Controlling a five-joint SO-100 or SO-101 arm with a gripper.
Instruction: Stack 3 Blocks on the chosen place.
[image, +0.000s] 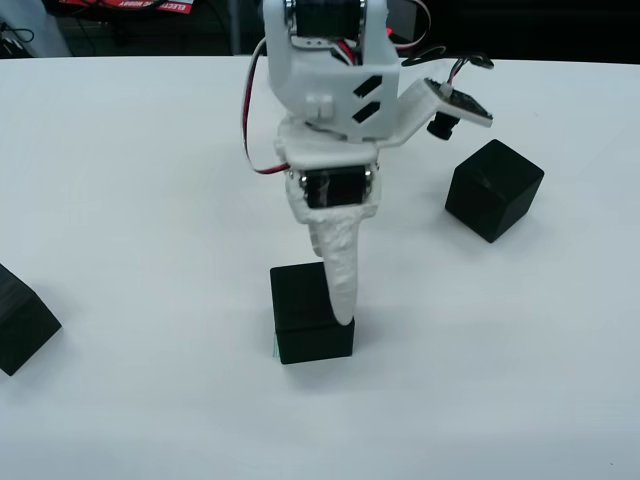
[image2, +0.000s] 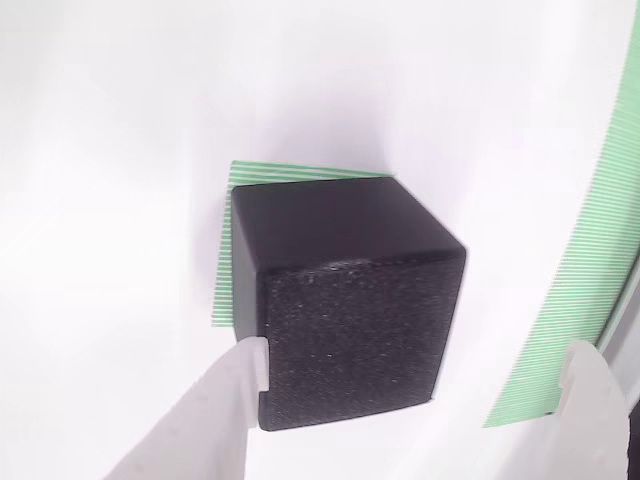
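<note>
Block (image2: 345, 300) on green square (image2: 222, 270), no legible writing

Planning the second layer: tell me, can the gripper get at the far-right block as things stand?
Probably yes: that block stands alone on bare table, and the gripper is open, holding nothing.

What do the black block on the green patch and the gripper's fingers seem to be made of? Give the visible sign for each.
Block on the patch: probably foam or matte plastic; its near face is grainy and speckled, unglossy, with softly rounded edges. Gripper fingers: likely white 3D-printed plastic; in the overview the finger looks lumpy, perhaps wrapped or coated.
</note>
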